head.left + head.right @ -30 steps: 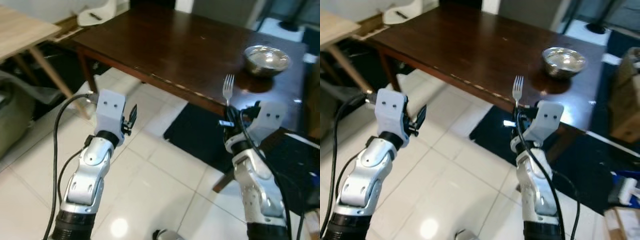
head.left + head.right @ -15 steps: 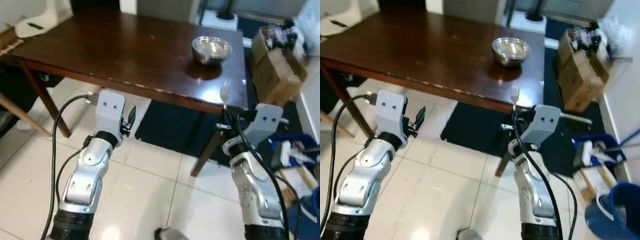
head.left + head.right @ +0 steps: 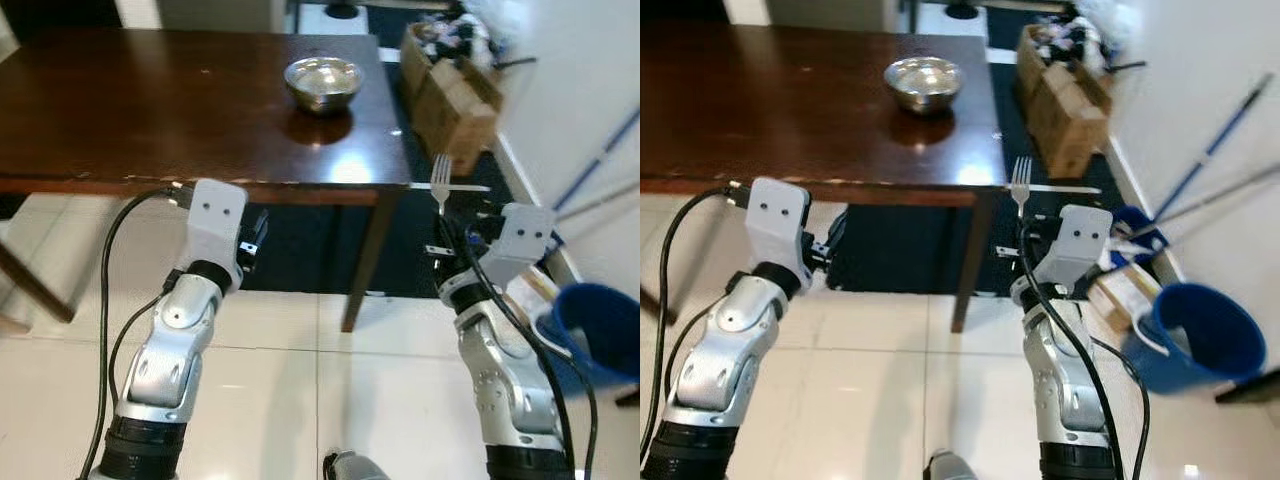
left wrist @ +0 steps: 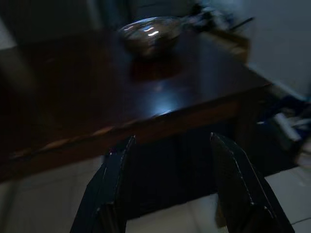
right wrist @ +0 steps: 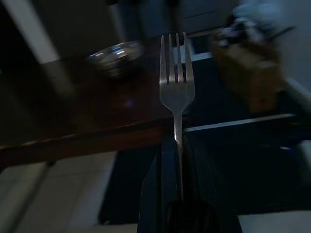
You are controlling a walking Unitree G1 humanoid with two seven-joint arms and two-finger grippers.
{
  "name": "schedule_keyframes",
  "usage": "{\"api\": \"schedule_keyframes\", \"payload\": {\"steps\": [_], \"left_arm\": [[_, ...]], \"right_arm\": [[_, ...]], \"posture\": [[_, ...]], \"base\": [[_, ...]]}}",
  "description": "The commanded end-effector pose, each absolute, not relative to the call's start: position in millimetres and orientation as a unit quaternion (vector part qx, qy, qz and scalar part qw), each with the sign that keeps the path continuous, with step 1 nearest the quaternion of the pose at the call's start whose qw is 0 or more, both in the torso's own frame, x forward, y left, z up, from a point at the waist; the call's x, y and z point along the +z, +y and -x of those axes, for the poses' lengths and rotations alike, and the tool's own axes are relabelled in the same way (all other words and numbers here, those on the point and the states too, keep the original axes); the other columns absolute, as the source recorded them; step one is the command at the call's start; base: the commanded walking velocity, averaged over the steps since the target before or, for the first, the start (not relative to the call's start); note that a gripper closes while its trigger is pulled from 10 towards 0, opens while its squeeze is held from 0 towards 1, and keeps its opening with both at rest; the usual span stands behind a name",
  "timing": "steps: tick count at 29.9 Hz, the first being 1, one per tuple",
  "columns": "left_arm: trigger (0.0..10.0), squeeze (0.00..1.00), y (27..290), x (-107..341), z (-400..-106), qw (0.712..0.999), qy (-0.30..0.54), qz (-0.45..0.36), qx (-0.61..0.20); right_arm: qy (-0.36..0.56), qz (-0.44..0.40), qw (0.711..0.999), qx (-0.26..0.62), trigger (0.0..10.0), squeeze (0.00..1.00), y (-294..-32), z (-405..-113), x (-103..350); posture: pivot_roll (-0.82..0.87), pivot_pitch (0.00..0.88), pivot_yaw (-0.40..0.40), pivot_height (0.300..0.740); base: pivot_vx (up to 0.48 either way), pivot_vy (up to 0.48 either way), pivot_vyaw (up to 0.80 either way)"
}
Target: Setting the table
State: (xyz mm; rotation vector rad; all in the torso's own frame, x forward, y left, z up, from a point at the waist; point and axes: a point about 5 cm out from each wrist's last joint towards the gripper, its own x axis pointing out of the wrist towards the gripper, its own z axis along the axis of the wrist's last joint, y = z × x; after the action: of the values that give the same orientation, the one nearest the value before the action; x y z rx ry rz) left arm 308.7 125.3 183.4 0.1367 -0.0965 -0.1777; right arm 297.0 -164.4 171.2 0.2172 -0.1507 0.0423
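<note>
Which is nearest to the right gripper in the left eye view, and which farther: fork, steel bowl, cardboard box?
1. Fork, clamped upright in the right gripper.
2. Cardboard box, ahead on the floor, right of the table.
3. Steel bowl, on the table, ahead and leftward.

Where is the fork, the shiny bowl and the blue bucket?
fork (image 5: 176, 92): right wrist view, on the head just below the tines.
shiny bowl (image 3: 323, 82): left eye view, on its inside.
blue bucket (image 3: 1196, 340): right eye view, on its side wall.
</note>
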Motion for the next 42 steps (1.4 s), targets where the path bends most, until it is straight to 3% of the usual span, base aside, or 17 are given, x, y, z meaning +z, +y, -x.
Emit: {"api": "schedule_keyframes", "payload": {"steps": [1, 9, 18, 30, 42], "left_arm": [[10.0, 0.0, 126.2, 178.5, -308.8, 0.993, -0.041, -0.067, -0.087], [10.0, 0.0, 127.2, 179.9, -313.4, 0.994, -0.046, -0.077, -0.065], [10.0, 0.0, 133.1, 179.5, -316.0, 0.995, -0.043, -0.081, -0.042], [10.0, 0.0, 131.1, 179.4, -315.1, 0.995, -0.047, -0.078, -0.046], [10.0, 0.0, 117.8, 183.9, -313.1, 0.99, -0.063, -0.08, -0.1]], "right_arm": [[-0.07, -0.106, 0.992, 0.018, 10.0, 0.0, -165.8, -297.1, 168.8], [-0.061, -0.114, 0.99, 0.064, 10.0, 0.0, -155.1, -295.7, 168.2], [-0.077, -0.137, 0.98, 0.121, 10.0, 0.0, -139.7, -288.0, 173.9], [-0.076, -0.133, 0.981, 0.117, 10.0, 0.0, -141.6, -288.5, 174.2], [-0.084, -0.124, 0.985, 0.083, 10.0, 0.0, -152.3, -291.9, 176.5]], "posture": [[-0.17, 0.015, 0.049, 0.74], [-0.17, 0.018, 0.054, 0.74], [-0.17, 0.027, 0.054, 0.74], [-0.17, 0.03, 0.051, 0.74], [-0.17, 0.031, 0.054, 0.74]], "base": [[0.0, 0.0, -0.8], [0.097, 0.0, -0.38], [0.461, 0.0, 0.0], [0.457, 0.0, 0.0], [0.333, 0.0, 0.0]]}}
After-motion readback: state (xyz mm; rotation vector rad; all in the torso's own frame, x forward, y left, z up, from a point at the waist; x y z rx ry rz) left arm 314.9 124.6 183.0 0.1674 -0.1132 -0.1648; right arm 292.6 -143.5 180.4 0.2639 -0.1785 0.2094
